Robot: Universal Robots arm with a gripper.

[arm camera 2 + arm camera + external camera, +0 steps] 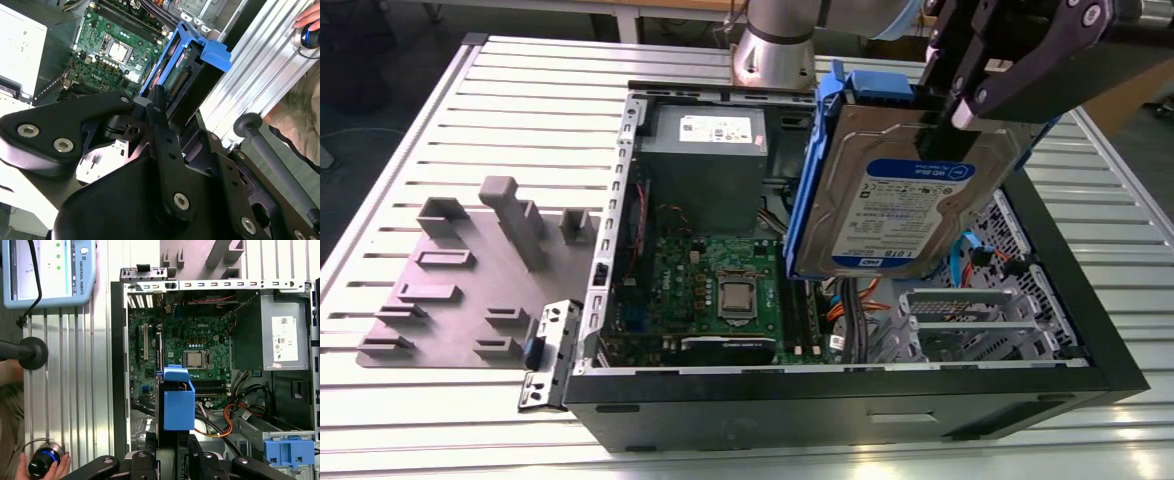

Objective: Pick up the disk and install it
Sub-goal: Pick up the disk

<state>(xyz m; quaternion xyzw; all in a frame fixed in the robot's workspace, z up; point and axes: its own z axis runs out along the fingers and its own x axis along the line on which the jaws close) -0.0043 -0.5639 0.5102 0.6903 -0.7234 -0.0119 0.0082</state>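
Observation:
The disk [894,195], a silver hard drive with a white-and-blue label and a blue bracket along its edges, hangs upright above the open computer case [854,385], over the side towards the exterior view's right. My gripper [963,108] is shut on its upper end, one dark finger on each face. In both wrist views I look down along the disk [187,70], and its blue bracket end [178,401] points at the motherboard [195,345]. My gripper [170,107] [172,442] clamps the disk from both sides.
Inside the case sit a grey power supply box [704,150] with a white sticker, a metal drive cage [961,320], orange cables [222,427] and a bare blue latch [289,450]. A grey fixture plate [454,290] lies beside the case. A person's hand [35,467] holds a knob near a pendant [47,270].

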